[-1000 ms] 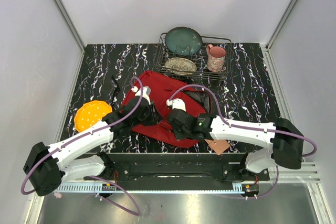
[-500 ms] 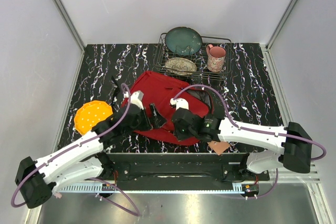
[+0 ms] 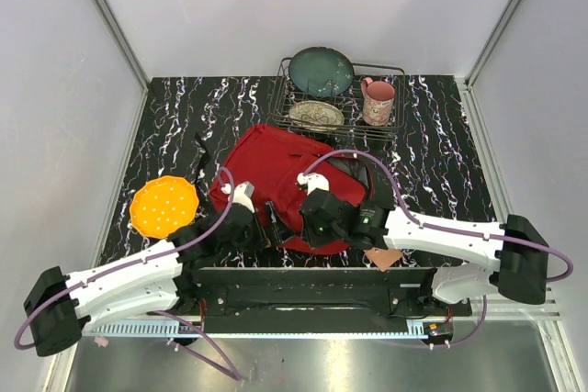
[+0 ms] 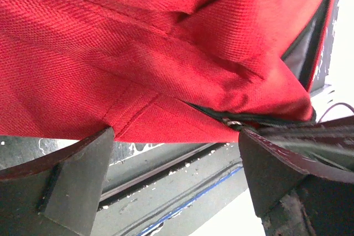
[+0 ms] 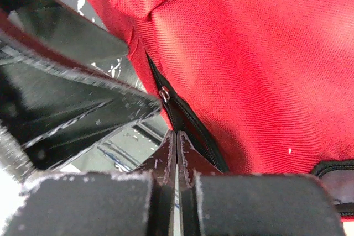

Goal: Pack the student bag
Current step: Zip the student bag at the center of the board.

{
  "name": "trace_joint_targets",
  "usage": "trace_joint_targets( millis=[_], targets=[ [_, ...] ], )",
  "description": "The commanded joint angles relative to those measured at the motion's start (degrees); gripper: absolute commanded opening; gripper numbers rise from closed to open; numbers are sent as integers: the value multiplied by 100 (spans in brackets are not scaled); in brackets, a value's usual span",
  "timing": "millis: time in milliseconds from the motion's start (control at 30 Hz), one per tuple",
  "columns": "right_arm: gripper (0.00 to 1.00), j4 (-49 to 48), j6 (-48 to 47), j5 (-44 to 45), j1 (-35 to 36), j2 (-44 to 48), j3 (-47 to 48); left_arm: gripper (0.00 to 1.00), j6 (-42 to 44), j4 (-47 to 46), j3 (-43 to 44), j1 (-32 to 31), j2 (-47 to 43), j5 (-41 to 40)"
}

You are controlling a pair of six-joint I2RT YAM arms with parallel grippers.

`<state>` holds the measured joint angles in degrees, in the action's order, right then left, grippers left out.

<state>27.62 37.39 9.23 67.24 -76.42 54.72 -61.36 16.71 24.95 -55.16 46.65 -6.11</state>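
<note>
The student bag [image 3: 276,164], red fabric with black zipper trim, lies in the middle of the table, its near edge at the table's front. My left gripper [image 3: 272,224] stands wide open at that near edge; in the left wrist view the red fabric [image 4: 166,53] fills the top and the left gripper [image 4: 177,158] holds nothing. My right gripper [image 3: 303,227] is shut right beside it. In the right wrist view the right gripper [image 5: 176,134] touches the black zipper [image 5: 182,115] just below its metal pull ring [image 5: 164,93], with nothing visible between the fingers.
An orange dotted disc [image 3: 163,206] lies at the left. A wire dish rack [image 3: 397,126] at the back holds a teal plate [image 3: 322,71], a patterned plate [image 3: 316,115] and a pink mug [image 3: 378,101]. A brown card [image 3: 379,257] lies under the right arm.
My left gripper has opened and drawn back toward the near edge of the bag. The right gripper barely moved, still shut. The bag's near edge moved a little.
</note>
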Motion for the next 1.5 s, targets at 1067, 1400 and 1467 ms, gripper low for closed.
trace_joint_targets(
  millis=[1067, 1400, 1467],
  targets=[
    [0, -477, -39, -880, 26, 453, -278, 0, -1457, -1285, -518, 14, 863, -1815],
    [0, 271, 146, 122, 35, 690, -471, 0, -1273, 253, -526, 171, -208, -2447],
    [0, 288, 173, 149, 17, 804, -523, 0, -1115, 464, -614, 233, -550, -2509]
  ],
)
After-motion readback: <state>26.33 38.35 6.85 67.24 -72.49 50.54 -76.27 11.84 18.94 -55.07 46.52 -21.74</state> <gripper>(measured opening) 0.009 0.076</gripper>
